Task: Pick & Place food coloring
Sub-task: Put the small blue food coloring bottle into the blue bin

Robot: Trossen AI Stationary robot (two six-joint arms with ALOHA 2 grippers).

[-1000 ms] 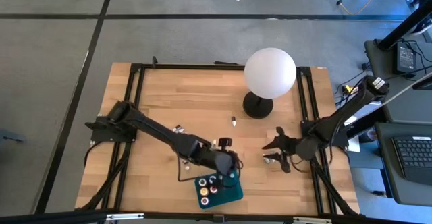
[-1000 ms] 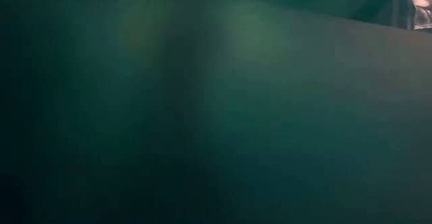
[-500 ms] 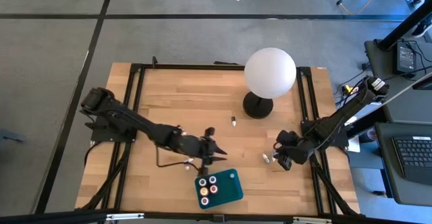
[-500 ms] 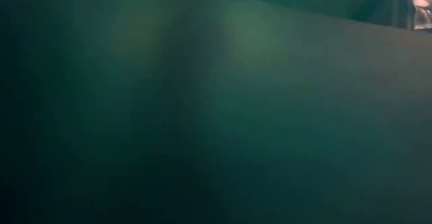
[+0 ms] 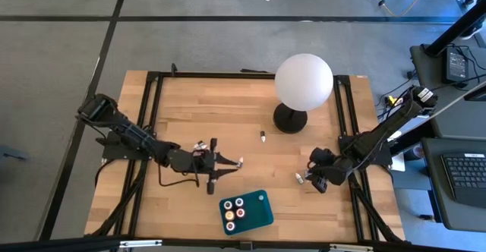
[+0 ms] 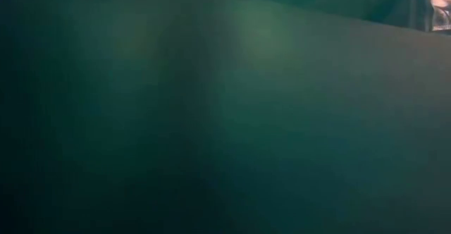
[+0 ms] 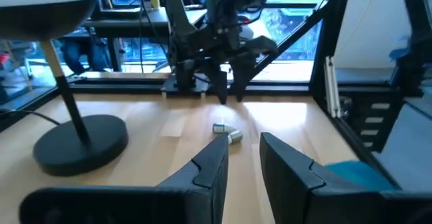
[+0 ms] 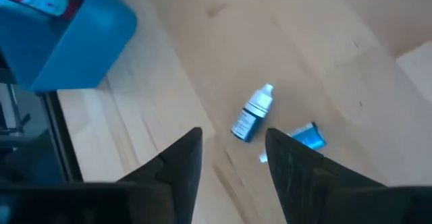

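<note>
The right arm's fingers (image 8: 233, 163) are hanging parted, empty, over 2 loose bottles (image 8: 252, 114) at the table's (image 5: 182, 104) 4 o'clock; the left fingers (image 7: 243, 163), empty, are nearly shut at 7 o'clock. The tray (image 5: 262, 218) is holding 5 pots; bottles are still lying loose.

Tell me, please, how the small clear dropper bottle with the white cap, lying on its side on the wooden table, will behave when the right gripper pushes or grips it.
The small clear dropper bottle with the white cap is round and lies flat, so it will probably roll. It looks tiny, likely light, and may slip from the open right gripper.
</note>
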